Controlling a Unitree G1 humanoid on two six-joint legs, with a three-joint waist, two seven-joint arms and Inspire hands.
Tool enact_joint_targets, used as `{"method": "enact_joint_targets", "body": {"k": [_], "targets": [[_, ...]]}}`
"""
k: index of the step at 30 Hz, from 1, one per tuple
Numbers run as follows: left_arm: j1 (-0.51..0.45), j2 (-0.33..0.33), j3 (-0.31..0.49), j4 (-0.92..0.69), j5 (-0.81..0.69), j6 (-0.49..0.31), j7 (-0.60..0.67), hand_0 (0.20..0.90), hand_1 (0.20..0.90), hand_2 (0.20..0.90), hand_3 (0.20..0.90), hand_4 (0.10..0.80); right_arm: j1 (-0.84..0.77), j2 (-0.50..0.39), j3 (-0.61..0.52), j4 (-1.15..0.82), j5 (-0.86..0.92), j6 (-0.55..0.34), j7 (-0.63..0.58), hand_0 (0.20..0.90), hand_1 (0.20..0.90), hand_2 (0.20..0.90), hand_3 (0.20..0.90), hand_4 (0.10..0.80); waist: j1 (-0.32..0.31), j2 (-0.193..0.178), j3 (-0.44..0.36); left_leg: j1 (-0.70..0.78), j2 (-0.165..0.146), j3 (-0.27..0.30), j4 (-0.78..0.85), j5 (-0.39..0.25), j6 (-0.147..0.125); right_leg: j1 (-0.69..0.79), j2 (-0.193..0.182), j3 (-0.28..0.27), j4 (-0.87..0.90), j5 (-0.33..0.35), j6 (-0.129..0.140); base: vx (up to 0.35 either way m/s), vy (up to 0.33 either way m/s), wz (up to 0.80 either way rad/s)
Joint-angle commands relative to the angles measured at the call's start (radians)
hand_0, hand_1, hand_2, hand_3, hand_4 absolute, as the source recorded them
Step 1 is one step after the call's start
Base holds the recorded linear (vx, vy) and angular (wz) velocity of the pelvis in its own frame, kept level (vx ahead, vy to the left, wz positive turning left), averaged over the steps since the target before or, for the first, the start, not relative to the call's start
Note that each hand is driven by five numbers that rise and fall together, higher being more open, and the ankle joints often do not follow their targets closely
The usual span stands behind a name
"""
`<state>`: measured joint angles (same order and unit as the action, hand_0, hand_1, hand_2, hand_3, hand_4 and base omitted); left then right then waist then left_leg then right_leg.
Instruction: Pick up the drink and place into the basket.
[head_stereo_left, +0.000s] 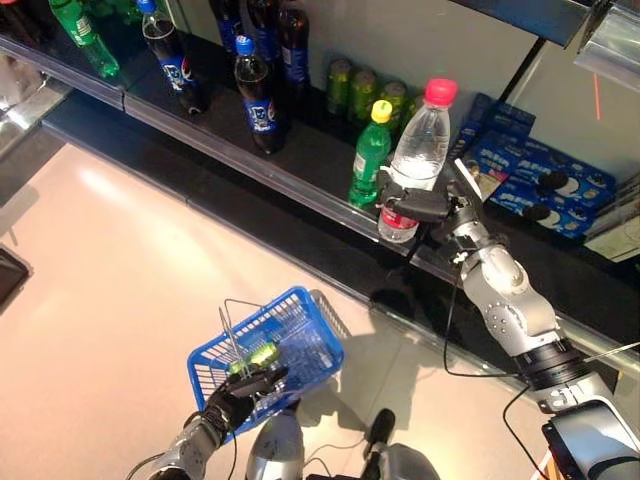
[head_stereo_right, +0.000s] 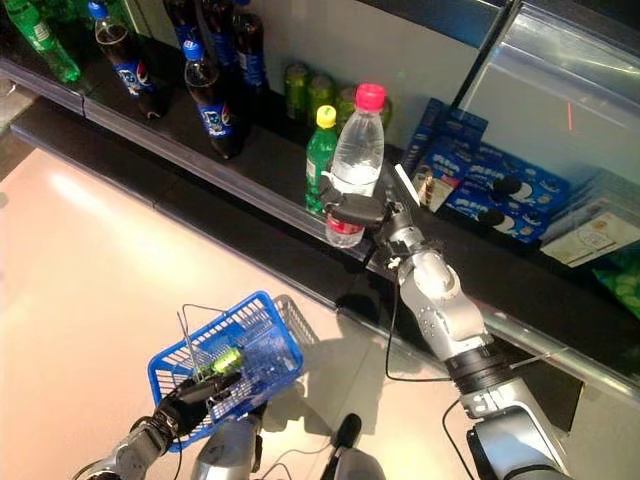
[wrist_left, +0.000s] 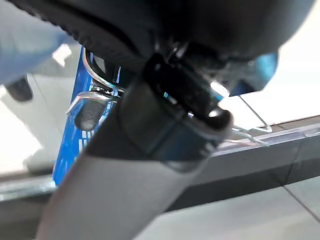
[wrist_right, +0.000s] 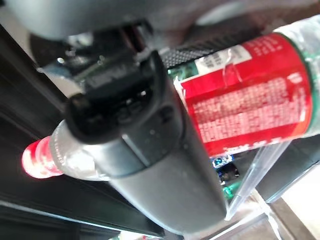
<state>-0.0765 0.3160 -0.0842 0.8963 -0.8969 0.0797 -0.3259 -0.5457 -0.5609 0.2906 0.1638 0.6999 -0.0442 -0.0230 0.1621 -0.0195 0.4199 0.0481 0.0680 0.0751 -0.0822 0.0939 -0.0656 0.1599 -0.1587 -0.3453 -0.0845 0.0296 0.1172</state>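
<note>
A clear water bottle (head_stereo_left: 415, 150) with a pink cap and a red label is held up over the shelf's front edge; it also shows in the right eye view (head_stereo_right: 355, 160) and the right wrist view (wrist_right: 250, 100). My right hand (head_stereo_left: 425, 207) is curled round its lower part at the label. My left hand (head_stereo_left: 245, 392) is shut on the thin wire handles of the blue basket (head_stereo_left: 310, 335), which hangs low at the left. A green drink (head_stereo_left: 255, 357) lies in the basket.
A green bottle (head_stereo_left: 370, 155) with a yellow cap stands just left of the water bottle. Dark cola bottles (head_stereo_left: 258, 100) and green cans (head_stereo_left: 362, 92) stand further back. Blue biscuit boxes (head_stereo_left: 530, 175) lie on the shelf (head_stereo_left: 230, 140) to the right.
</note>
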Motion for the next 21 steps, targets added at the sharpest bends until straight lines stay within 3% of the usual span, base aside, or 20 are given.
{"method": "enact_joint_targets", "body": {"k": [1,3,11,21], "targets": [[0.025,0.004,-0.039,-0.131,-0.149,-0.069,-0.206,0.300,0.300,0.300,0.200,0.100,-0.002,0.039,-0.053,-0.136,-0.018,-0.147,0.027,0.300,0.300,0.300,0.200,0.100,0.011,-0.022,-0.317,0.038,0.021,0.075,-0.005,-0.071,-0.024,-0.042,-0.078,-0.016,0.012,0.049,0.056,-0.007,0.008,0.15],[0.029,0.002,-0.039,-0.150,-0.159,-0.076,-0.231,0.300,0.300,0.300,0.200,0.100,0.007,0.041,-0.055,-0.135,-0.025,-0.152,0.032,0.300,0.300,0.300,0.200,0.100,0.015,-0.023,-0.319,0.039,0.020,0.075,-0.005,-0.072,-0.024,-0.039,-0.079,-0.020,0.011,0.049,0.057,-0.005,0.004,0.07],[0.024,0.013,-0.107,-0.506,-0.285,-0.031,-0.241,0.300,0.300,0.300,0.200,0.100,0.055,0.047,-0.052,-0.145,-0.028,-0.180,0.028,0.300,0.300,0.300,0.200,0.100,0.052,-0.031,-0.329,0.047,0.012,0.047,-0.005,-0.080,-0.011,-0.017,-0.081,-0.054,0.013,0.048,0.061,0.003,-0.002,0.11],[0.009,0.047,-0.147,-0.748,-0.358,-0.006,-0.242,0.300,0.300,0.300,0.200,0.100,0.090,0.037,-0.022,-0.160,-0.084,-0.207,0.013,0.300,0.300,0.300,0.200,0.100,0.074,-0.034,-0.340,0.049,0.003,0.021,-0.005,-0.083,-0.004,-0.006,-0.082,-0.069,0.014,0.047,0.067,0.004,0.012,0.11]]}}
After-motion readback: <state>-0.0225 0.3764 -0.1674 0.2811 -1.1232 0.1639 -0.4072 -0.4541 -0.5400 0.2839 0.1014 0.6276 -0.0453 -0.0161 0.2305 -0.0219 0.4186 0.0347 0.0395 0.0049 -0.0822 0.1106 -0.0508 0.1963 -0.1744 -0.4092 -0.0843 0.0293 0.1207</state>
